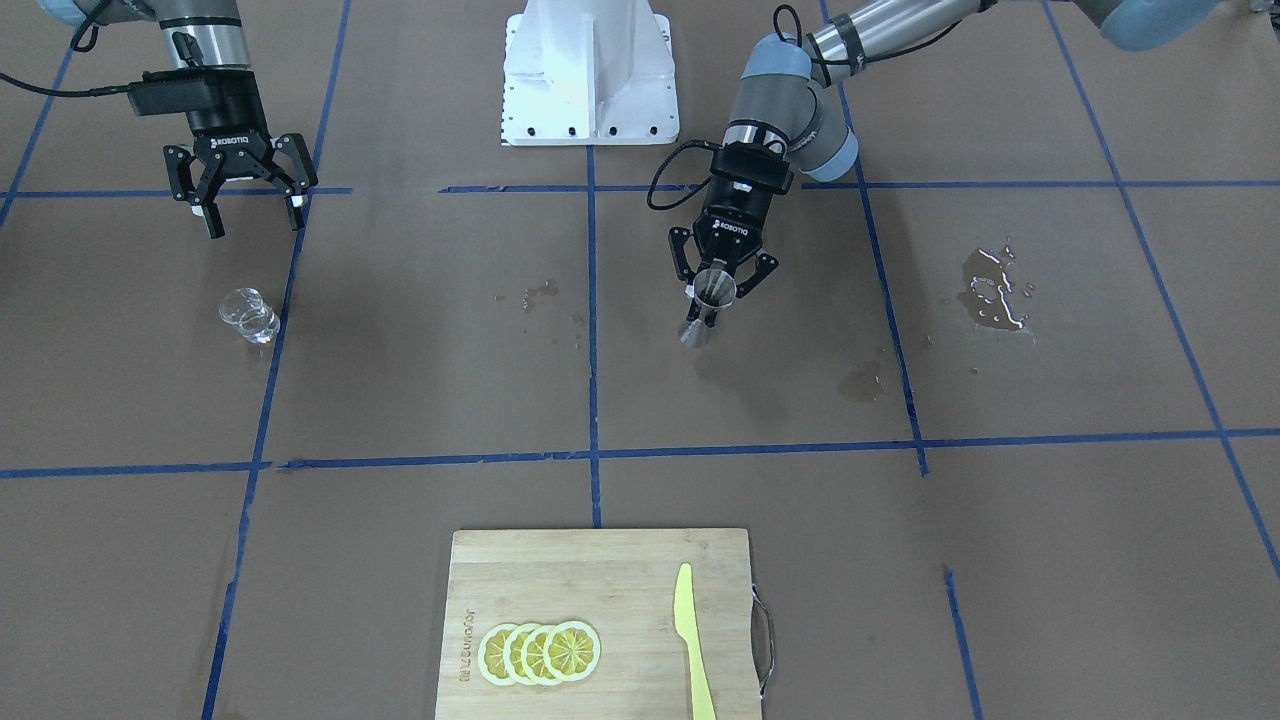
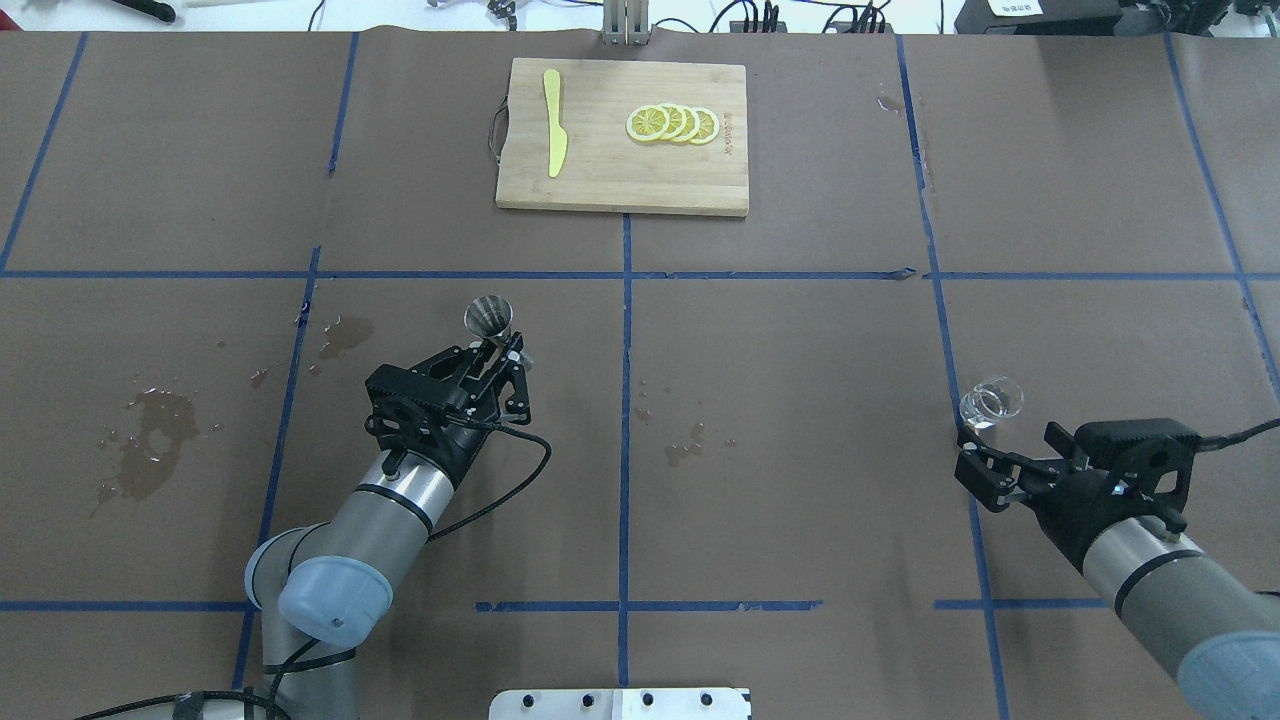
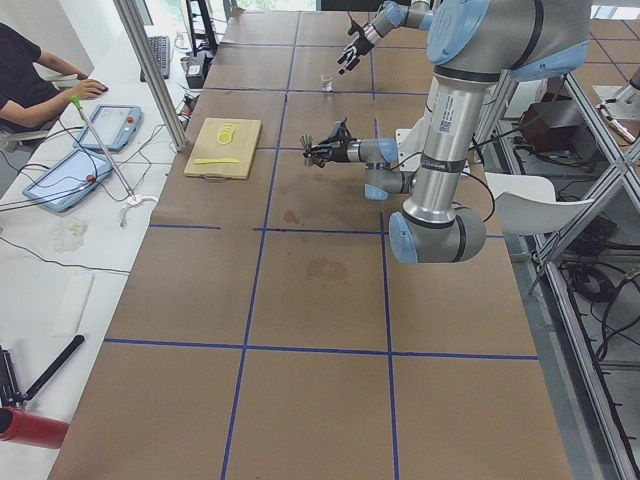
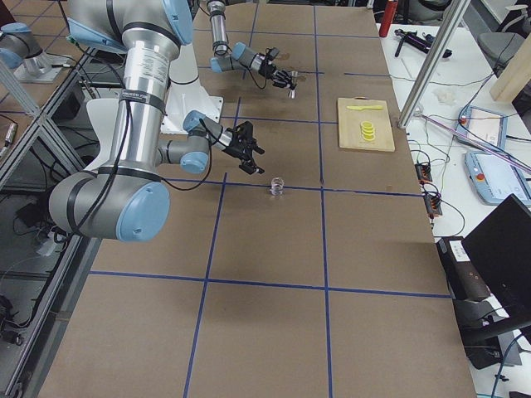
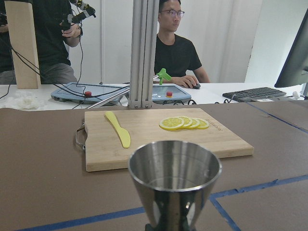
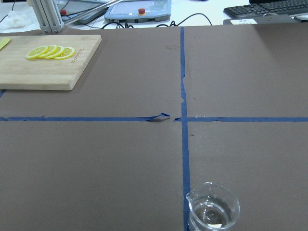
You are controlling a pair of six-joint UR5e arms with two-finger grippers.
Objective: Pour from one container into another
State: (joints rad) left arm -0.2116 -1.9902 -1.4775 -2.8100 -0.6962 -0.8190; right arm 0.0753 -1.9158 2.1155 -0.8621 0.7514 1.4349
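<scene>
The clear glass beaker point(image 1: 248, 315) stands upright on the brown table with a little liquid in it, and it also shows at the bottom of the right wrist view point(image 6: 213, 211). My right gripper point(image 1: 255, 225) hangs open just behind the beaker on the robot's side, holding nothing. The shiny steel jigger point(image 1: 709, 305) is held at its narrow waist by my left gripper point(image 1: 712, 300), which is shut on it near the table's middle. The jigger point(image 2: 489, 317) appears lifted off the surface, and its open cup point(image 5: 174, 166) shows at the bottom middle of the left wrist view.
A wooden cutting board point(image 2: 600, 175) at the far side carries lemon slices point(image 2: 672, 123) and a yellow knife point(image 2: 554, 135). Wet patches point(image 1: 995, 290) and small drops point(image 1: 540, 293) mark the table top. The white robot base point(image 1: 590, 70) sits at the near edge.
</scene>
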